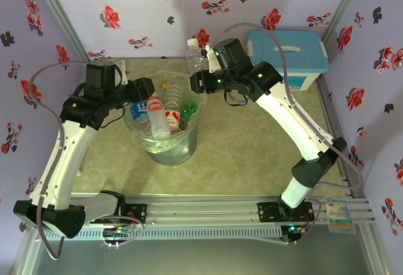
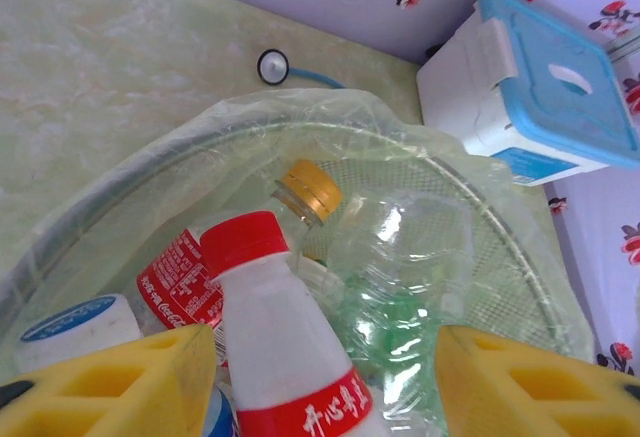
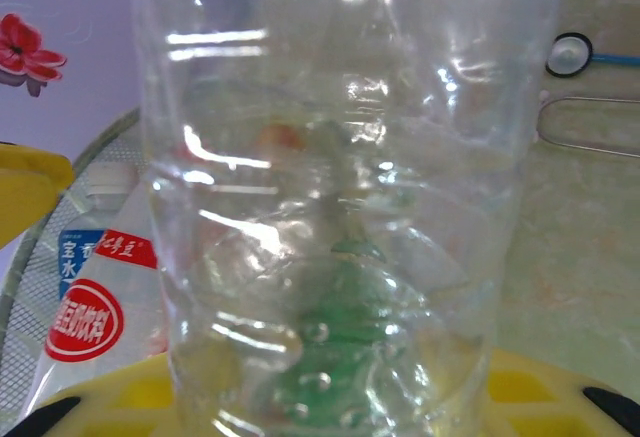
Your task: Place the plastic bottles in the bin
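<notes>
The clear bottle [image 3: 340,207], topped by a white cap [image 1: 192,43], stands upright in the right gripper [image 1: 201,73]. The gripper's yellow fingers are pinched on the bottle's lower body and hold it just above the far rim of the bin [image 1: 171,152]. Through the bottle's wall, beyond the fingers, a green bottle [image 3: 335,357] shows down inside the bin. Off to one side of that gripper lies a label [image 3: 85,307] with a round red badge and white Chinese characters on red and blue, too blurred to read.

The left gripper [image 2: 322,377] hovers over the bin with its fingers spread. Between them rises a white bottle [image 2: 270,327] with a red cap and a red band of white Chinese characters. It lies against one finger and stands apart from the other.

Just beyond the fingertips are a red Coca-Cola label [image 2: 180,282] and a gold-capped bottle [image 2: 310,189]. Farther out, past the bin's rim, a white box [image 2: 540,87] with a light-blue lid sits on the table [image 1: 252,155]. The sticker on its side is too small to read.
</notes>
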### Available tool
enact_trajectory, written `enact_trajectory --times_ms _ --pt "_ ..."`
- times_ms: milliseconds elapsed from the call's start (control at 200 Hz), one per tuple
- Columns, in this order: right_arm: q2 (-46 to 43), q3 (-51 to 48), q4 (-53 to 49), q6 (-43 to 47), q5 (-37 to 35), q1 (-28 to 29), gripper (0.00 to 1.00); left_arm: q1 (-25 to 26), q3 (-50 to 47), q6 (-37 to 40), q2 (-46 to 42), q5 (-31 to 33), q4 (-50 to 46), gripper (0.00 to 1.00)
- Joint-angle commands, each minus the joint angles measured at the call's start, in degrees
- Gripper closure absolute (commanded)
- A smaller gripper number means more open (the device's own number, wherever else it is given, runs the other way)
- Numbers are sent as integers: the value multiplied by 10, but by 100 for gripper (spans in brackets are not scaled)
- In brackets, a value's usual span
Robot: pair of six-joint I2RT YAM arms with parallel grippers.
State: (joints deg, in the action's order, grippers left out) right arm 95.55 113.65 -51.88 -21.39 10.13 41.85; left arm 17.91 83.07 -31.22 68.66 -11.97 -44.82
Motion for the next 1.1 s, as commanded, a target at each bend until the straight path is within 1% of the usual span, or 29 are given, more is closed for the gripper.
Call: enact_trajectory --times_ms 0,325,400,525,705,985,1095 --pt "-21 -11 30 -7 10 -2 57 5 7 -2 19 9 -5 40" --pt "-26 -26 43 -2 13 -3 58 40 30 1 74 13 -31 38" --pt "-26 -27 46 -1 23 -3 58 44 28 -6 77 2 -18 38" --pt "-34 -34 65 -1 44 -3 58 49 20 -29 74 -29 34 38" --pt "-42 -38 66 3 54 -3 58 62 40 -27 83 -27 52 38" --pt "-73 -59 82 2 34 -16 58 92 63 -28 90 -26 57 36" --pt "-77 -62 80 2 33 -23 58 94 64 -27 88 -16 57 34"
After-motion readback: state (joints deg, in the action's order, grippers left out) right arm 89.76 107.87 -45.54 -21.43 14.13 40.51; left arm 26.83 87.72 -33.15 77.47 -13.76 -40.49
